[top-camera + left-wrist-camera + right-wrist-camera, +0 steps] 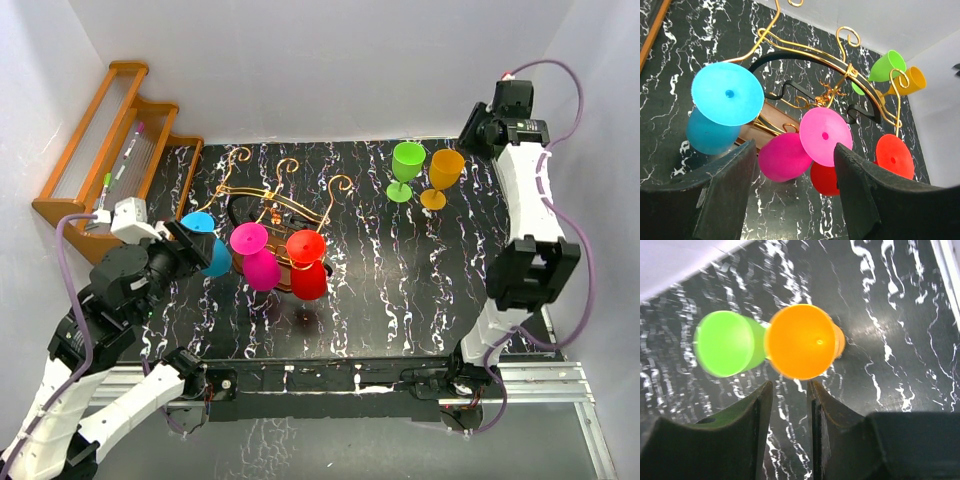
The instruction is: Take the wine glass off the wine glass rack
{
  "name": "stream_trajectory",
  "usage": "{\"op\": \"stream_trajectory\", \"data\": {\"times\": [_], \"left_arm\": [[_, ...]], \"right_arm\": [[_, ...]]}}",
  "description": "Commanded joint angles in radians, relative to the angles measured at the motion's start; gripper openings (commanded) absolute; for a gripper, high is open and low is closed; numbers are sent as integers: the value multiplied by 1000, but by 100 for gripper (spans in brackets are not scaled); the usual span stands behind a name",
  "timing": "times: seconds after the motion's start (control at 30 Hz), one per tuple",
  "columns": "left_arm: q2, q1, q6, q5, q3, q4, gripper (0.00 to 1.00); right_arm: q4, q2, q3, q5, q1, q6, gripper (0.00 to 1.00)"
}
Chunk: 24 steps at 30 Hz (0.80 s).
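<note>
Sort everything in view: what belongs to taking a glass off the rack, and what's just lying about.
Job: wine glass rack; blue glass, pink glass and red glass hanging on it; open left gripper facing them.
Lying about: green glass and orange glass standing on the table; wooden shelf with pens.
</note>
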Motion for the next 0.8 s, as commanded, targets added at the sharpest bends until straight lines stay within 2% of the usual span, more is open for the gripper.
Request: {"op": "stream_trajectory", "data": {"times": [0.0, 0.13, 0.23, 0.37, 0.43, 0.5, 0.57, 0.67, 0.77], "left_arm": [[51, 4, -7, 59, -9, 46, 61], [166, 4, 44, 178, 39, 151, 62], [315, 4, 92, 269, 182, 198, 62], [570, 10, 146, 204, 466, 126, 62], [667, 59, 161, 196, 613, 81, 62], [720, 215, 121, 320, 693, 73, 62], [744, 450, 26, 574, 701, 97, 61], [741, 735, -119, 875, 614, 190, 59], [674, 945, -219, 1053, 479, 273, 57]], "right_arm": [[79, -229, 71, -19, 109, -17, 37], [201, -368, -46, -207, 218, -26, 39], [236, -431, -115, -288, 288, -28, 39], [258, -484, -204, -285, 325, -44, 39], [268, -501, -232, -274, 325, -59, 39], [266, -503, -241, -265, 326, -75, 39], [269, -501, -246, -272, 326, -89, 39], [262, -492, -231, -293, 325, -91, 39], [262, -501, -223, -314, 326, -89, 39]]}}
